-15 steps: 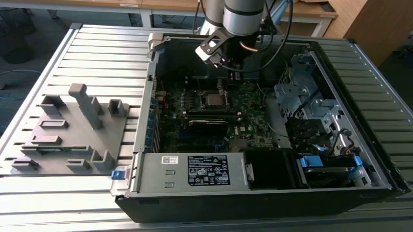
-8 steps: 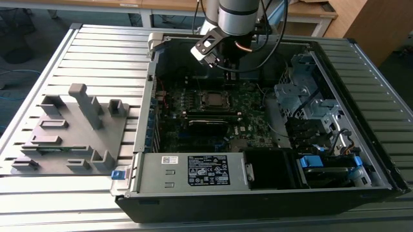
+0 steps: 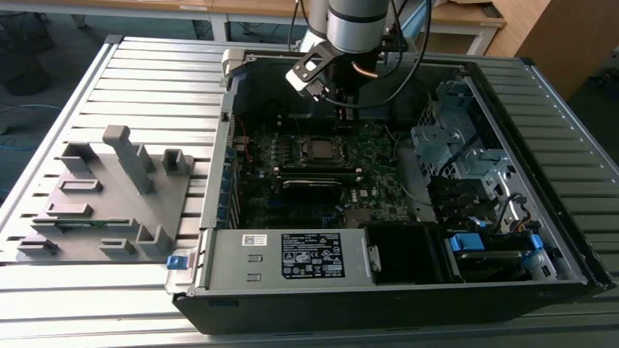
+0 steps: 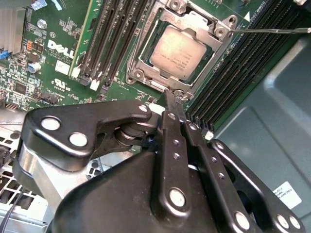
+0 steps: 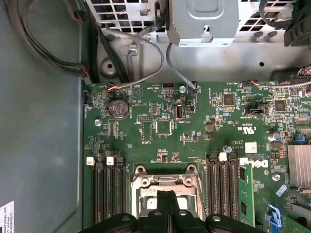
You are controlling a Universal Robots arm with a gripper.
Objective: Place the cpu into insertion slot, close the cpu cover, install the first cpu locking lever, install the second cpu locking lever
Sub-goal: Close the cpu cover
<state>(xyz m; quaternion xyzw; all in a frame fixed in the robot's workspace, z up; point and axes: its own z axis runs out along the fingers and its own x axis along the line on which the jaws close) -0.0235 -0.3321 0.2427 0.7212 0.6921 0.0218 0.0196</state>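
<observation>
The cpu (image 4: pixel 182 51), a square chip with a silvery-tan top, lies in the insertion slot (image 4: pixel 137 74) on the green motherboard (image 4: pixel 53 53). The silver cpu cover (image 4: pixel 190 20) lies down around the chip. One thin locking lever (image 4: pixel 272 30) runs out from the socket's corner over the memory slots. My gripper (image 4: pixel 171 97) is shut with nothing between its fingers, its tips just above the socket's edge. In the exterior view the gripper (image 3: pixel 341 101) hangs inside the open case, behind the insertion slot (image 3: pixel 318 148). In the first wrist view the gripper (image 5: pixel 167 196) covers the middle of the insertion slot (image 5: pixel 146 187).
Long black memory slots (image 4: pixel 112 39) flank the socket on both sides. A grey power supply (image 3: pixel 290 254) sits at the case front. Metal drive cages (image 3: pixel 454 138) stand on the exterior view's right, and a grey fixture (image 3: pixel 106 196) on its left. Loose cables (image 5: pixel 141 53) cross beyond the board.
</observation>
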